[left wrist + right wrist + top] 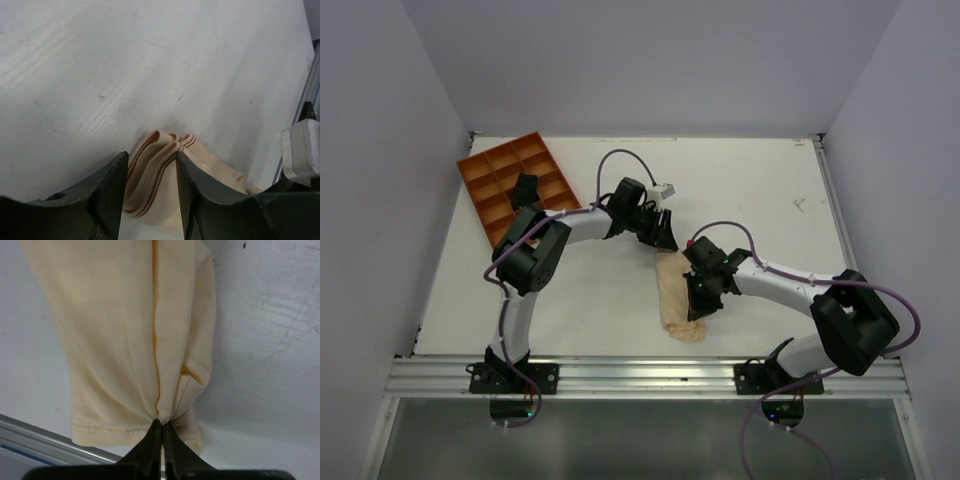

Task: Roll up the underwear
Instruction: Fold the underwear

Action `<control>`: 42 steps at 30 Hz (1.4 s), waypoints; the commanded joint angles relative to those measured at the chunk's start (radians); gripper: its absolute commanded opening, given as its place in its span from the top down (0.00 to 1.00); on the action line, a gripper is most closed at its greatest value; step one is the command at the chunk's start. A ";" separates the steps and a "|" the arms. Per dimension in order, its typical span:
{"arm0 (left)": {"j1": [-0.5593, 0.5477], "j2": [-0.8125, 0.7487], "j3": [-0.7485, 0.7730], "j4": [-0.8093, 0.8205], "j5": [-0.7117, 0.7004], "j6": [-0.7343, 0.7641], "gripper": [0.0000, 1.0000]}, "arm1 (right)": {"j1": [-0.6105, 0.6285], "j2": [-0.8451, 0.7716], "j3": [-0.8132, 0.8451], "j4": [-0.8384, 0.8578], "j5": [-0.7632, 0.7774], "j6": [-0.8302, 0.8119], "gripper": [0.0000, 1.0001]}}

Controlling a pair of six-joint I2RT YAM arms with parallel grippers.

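I find the underwear (pixel 678 300) lying on the white worktop (pixel 770 190) near its front edge, between the two arms, as a long narrow strip running away from the aluminium rail (pixel 640 372). The right tool (pixel 701 298) sits over the strip's right-hand side. In the right wrist view, the right tool (pixel 161 424) has its fingers pressed together on a thin ridge of the underwear (pixel 125 330), close to the stitched hem that lies beside the rail. The cloth draws into creases that run to the pinch point. The left tool (pixel 663 236) stands at the far end of the strip. In the left wrist view, its fingers (pixel 112 180) stand part-way apart around the gathered, striped waistband of the underwear (pixel 155 170). The pleated band shows in the gap, but I read the left tool (pixel 151 156) as not yet clamped on it. The orange compartment tray (pixel 500 165) lies well apart, at the far left corner.
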 commanded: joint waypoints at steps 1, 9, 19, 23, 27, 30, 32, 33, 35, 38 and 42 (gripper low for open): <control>0.035 -0.075 0.043 -0.059 -0.104 0.074 0.53 | -0.007 -0.019 -0.034 0.091 -0.085 0.009 0.99; 0.148 -0.299 -0.095 -0.148 -0.161 0.019 0.43 | -0.007 0.040 -0.106 0.394 -0.227 0.222 1.00; 0.116 -0.609 -0.437 -0.145 -0.203 -0.060 0.57 | -0.009 -0.052 -0.053 0.243 -0.148 0.230 0.65; 0.027 -0.672 -0.500 -0.101 -0.271 -0.095 0.57 | -0.009 -0.088 0.038 0.063 -0.114 0.214 0.57; -0.037 -0.692 -0.534 -0.036 -0.302 -0.138 0.56 | -0.009 -0.128 0.101 -0.021 -0.073 0.214 0.62; -0.062 -0.717 -0.575 0.053 -0.324 -0.178 0.56 | -0.038 -0.089 0.148 0.025 -0.099 0.188 0.77; -0.073 -0.750 -0.636 0.141 -0.333 -0.228 0.56 | -0.113 -0.046 0.164 0.106 -0.180 0.181 0.93; -0.076 -0.761 -0.679 0.171 -0.333 -0.247 0.57 | -0.142 0.000 0.167 0.138 -0.213 0.182 0.96; -0.083 -0.789 -0.719 0.241 -0.350 -0.293 0.57 | -0.206 0.046 0.187 0.242 -0.278 0.164 1.00; -0.099 -0.777 -0.775 0.343 -0.339 -0.326 0.59 | -0.245 0.184 0.246 0.308 -0.379 0.133 1.00; -0.134 -0.734 -0.790 0.381 -0.338 -0.327 0.65 | -0.265 0.309 0.285 0.341 -0.404 0.089 1.00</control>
